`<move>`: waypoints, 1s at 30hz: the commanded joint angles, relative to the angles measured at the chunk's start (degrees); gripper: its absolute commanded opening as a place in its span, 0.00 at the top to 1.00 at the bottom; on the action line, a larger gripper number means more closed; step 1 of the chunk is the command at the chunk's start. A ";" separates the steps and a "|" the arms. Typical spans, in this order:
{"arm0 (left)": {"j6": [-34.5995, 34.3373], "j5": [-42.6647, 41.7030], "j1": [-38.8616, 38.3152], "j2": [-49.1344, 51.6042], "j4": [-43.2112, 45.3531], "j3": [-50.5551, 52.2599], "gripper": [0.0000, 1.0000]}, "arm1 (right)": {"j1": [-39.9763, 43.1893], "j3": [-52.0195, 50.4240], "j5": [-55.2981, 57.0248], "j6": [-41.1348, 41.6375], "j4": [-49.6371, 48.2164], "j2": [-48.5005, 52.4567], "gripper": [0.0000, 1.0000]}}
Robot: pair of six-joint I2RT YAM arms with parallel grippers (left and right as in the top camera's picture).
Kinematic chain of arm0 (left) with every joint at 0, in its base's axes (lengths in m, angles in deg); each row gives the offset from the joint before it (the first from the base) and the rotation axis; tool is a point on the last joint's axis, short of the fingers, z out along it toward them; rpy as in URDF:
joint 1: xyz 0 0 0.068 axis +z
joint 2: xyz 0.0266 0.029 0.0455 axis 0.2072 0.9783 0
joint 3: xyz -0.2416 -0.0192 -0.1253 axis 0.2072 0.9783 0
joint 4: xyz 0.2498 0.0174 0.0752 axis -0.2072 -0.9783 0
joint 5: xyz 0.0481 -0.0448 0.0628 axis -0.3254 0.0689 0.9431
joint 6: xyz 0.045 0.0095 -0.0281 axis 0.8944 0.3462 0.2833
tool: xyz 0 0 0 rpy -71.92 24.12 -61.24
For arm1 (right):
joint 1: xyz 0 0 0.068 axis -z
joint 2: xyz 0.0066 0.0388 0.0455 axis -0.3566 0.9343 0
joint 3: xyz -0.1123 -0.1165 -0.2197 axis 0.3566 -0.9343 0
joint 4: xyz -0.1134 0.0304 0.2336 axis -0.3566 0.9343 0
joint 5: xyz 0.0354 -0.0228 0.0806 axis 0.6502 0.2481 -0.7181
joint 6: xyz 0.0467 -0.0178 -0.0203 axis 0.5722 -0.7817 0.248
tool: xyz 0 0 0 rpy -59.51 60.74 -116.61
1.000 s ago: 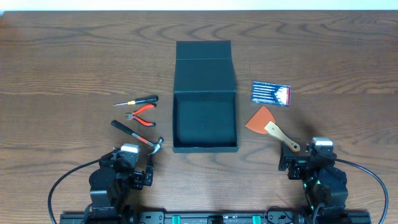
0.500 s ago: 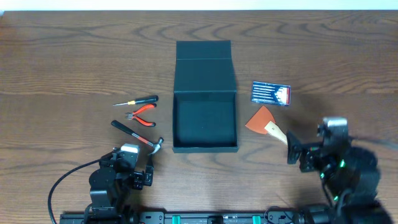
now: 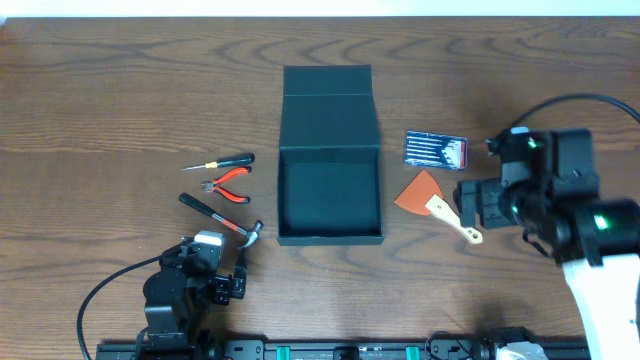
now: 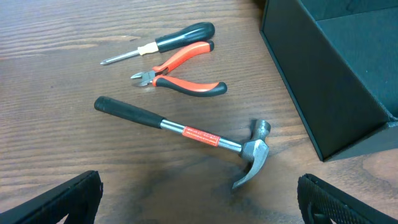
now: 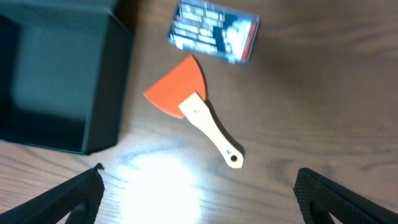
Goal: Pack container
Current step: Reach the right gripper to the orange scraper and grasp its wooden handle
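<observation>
The dark teal-black container (image 3: 329,232) stands open at the table's middle, its flap lid laid back toward the far side; its wall shows in the left wrist view (image 4: 323,81) and in the right wrist view (image 5: 99,93). My left gripper (image 4: 199,199) is open and empty at the near left, just short of the hammer (image 4: 186,134). My right gripper (image 5: 199,196) is open and empty, raised above the table to the right of the container, over the orange scraper with a wooden handle (image 5: 196,112), which also shows overhead (image 3: 432,200).
A screwdriver (image 3: 225,161) and red-handled pliers (image 3: 228,184) lie left of the container, beyond the hammer (image 3: 222,219). A blue pack of small tools (image 3: 435,150) lies right of the container, beyond the scraper. A glare patch lies on the wood under the right gripper.
My right arm has lifted from its rest at the near right and moved away from the near edge, toward the scraper. The left arm has not moved.
</observation>
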 commanded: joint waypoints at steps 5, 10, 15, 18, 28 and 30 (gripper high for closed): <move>0.74 0.48 0.35 -0.39 0.17 0.50 0.01 | 0.42 0.90 2.78 -0.90 0.09 10.71 0.01; 0.74 0.48 0.35 -0.39 0.17 0.50 0.01 | 0.39 0.48 1.64 -6.78 -0.13 16.61 0.01; 0.74 0.48 0.35 -0.39 0.17 0.50 0.02 | 0.42 -1.46 -0.72 -17.81 -4.33 21.40 0.01; 0.72 0.48 0.35 -0.39 0.17 0.50 0.02 | 0.42 -2.10 -0.07 -18.08 -5.92 24.61 0.01; 0.74 0.48 0.35 -0.39 0.17 0.50 0.01 | 0.35 -2.80 1.18 -18.38 -8.59 34.14 0.01; 0.74 0.48 0.35 -0.39 0.17 0.50 0.01 | 0.35 -3.28 1.18 -18.16 -9.55 35.12 0.01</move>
